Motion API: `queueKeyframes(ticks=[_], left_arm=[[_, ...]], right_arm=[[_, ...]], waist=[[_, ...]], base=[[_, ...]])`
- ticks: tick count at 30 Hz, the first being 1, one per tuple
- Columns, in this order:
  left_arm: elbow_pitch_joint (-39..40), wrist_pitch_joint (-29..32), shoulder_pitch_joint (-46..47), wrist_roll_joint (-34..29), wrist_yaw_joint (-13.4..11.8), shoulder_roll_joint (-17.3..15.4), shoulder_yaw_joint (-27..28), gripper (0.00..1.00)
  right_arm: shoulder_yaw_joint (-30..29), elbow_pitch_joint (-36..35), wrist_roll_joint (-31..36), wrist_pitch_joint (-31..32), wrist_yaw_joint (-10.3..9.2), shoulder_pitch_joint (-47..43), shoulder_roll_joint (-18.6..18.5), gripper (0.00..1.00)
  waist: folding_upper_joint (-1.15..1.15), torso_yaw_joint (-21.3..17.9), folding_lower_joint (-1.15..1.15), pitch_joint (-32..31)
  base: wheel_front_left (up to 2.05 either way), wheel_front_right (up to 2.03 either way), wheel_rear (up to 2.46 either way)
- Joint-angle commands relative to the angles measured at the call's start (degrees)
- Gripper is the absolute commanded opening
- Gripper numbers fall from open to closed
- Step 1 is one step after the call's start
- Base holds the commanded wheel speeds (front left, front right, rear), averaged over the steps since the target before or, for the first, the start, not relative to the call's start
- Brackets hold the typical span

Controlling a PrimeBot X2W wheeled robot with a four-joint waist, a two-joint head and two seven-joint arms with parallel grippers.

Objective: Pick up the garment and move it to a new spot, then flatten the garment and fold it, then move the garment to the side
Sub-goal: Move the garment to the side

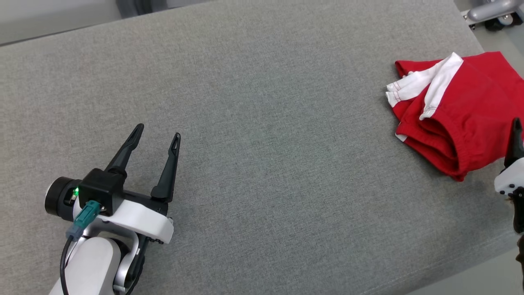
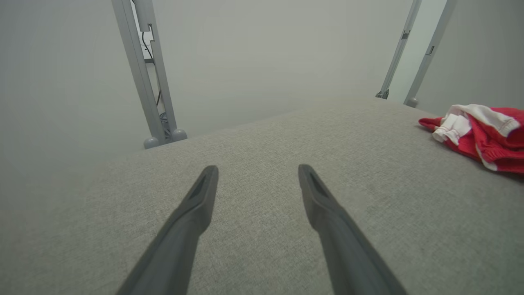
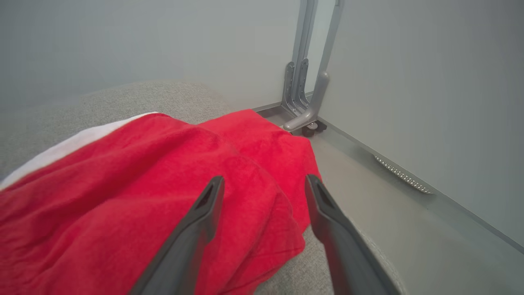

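Observation:
The garment (image 1: 462, 110) is red with white trim and lies folded in a bundle at the right side of the grey table (image 1: 262, 123). It also appears at the right edge of the left wrist view as the garment (image 2: 487, 135). My right gripper (image 3: 264, 184) is open just above the garment's near edge (image 3: 143, 196), fingers apart, holding nothing. One right finger (image 1: 516, 141) shows at the head view's right edge. My left gripper (image 1: 157, 137) hovers open over bare cloth at the lower left, far from the garment, and shows as the left gripper (image 2: 258, 172).
The padded grey table (image 2: 262, 164) ends close behind and to the right of the garment. Metal frame legs (image 3: 305, 102) on castors stand on the floor past the table's far right corner. More grey posts (image 2: 149, 82) rise behind the table.

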State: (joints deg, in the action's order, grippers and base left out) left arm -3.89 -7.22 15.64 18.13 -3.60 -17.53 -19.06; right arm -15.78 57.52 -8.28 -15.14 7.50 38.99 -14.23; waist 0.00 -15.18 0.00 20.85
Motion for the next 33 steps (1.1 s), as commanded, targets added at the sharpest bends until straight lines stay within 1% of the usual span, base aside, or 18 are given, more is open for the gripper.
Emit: queueKeyframes(ticks=[1,4,8,11,15,16,20,23,28,33], left_arm=[[-0.28,-0.75,0.03,0.56,-0.18,-0.11,0.33,1.0],[-0.76,-1.72,-1.02,1.35,-0.55,0.39,0.87,1.0],[-0.55,-2.94,-1.91,2.27,-1.22,0.63,1.88,1.0],[0.08,-3.76,-2.69,2.68,-1.86,0.67,2.53,1.0],[1.24,-4.75,-3.95,2.93,-3.39,0.3,4.13,1.0],[1.24,-4.75,-3.95,2.93,-3.39,0.3,4.13,1.0],[2.78,-5.55,-5.18,3.25,-4.74,-0.09,5.8,1.0],[3.79,-5.82,-7.02,3.74,-5.84,-0.46,7.11,1.0],[5.92,-6.19,-11.51,5.03,-7.59,-0.71,9.23,1.0],[6.39,-5.87,-15.42,6.55,-6.8,-1.09,9.32,1.0]], right_arm=[[-0.2,-2.29,-0.33,-0.06,-0.01,-1.47,0.63,1.0],[-0.2,-8.91,-1.33,-0.07,-0.01,-4.88,1.74,1.0],[1.03,-20.12,-2.37,-0.07,-0.01,-9.9,4.21,1.0],[3.0,-28.02,-2.59,-0.06,-0.01,-13.53,5.85,1.0],[6.75,-37.23,-2.54,-0.06,-0.01,-17.54,8.12,1.0],[6.75,-37.23,-2.54,-0.06,-0.01,-17.54,8.12,1.0],[10.82,-43.59,-1.37,0.3,0.0,-20.74,9.48,1.0],[13.08,-47.09,-0.17,1.8,-0.01,-22.73,10.03,1.0],[16.42,-50.14,0.4,4.76,-0.01,-26.5,10.89,1.0],[16.48,-50.21,1.06,6.48,-0.01,-30.57,11.1,1.0]], waist=[[0.0,0.19,0.0,-1.17],[0.0,0.37,0.0,-2.88],[0.0,1.06,0.0,-5.11],[0.0,2.15,0.0,-6.69],[0.0,3.74,0.0,-8.31],[0.0,3.74,0.0,-8.31],[0.0,6.27,0.0,-9.89],[0.0,8.11,0.0,-11.05],[0.0,9.92,0.0,-13.82],[0.0,11.64,0.0,-16.52]], base=[[0.0,0.0,0.0],[0.0,0.0,0.0],[0.0,0.0,0.0],[0.0,0.0,0.0],[0.0,0.0,0.0],[0.0,0.0,0.0],[0.0,0.0,0.0],[0.0,0.0,0.0],[0.0,0.0,0.0],[0.0,0.0,0.0]])
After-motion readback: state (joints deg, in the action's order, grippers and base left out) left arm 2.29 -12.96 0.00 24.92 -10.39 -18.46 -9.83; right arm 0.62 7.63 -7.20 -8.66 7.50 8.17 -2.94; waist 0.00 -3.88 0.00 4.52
